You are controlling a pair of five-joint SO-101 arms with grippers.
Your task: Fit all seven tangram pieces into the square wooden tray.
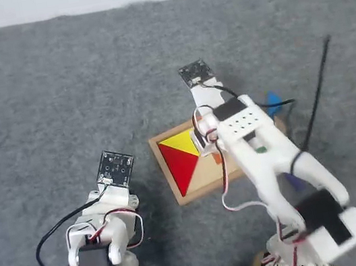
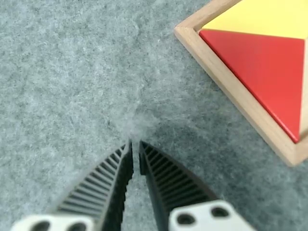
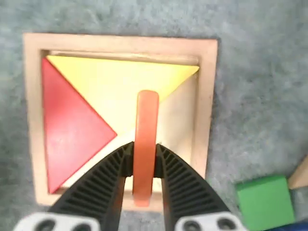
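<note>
Orange piece (image 3: 146,120) gripped on edge by right pincer (image 3: 144,153) over wooden tray (image 3: 120,43); left pincer (image 2: 135,147) seen closed, empty, above grey desk (image 2: 72,72).

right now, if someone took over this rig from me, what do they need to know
Left gripper: shut, holding nothing, over the grey mat beside a corner of the tray.
Right gripper: shut on the orange piece, held on edge over the tray's bare part; I cannot tell whether it touches the floor.
Done: the red triangle and the yellow triangle lie flat in the tray, edge to edge.
Left: seat the orange piece, then the rest, including the green piece and a blue piece lying outside on the mat.
</note>
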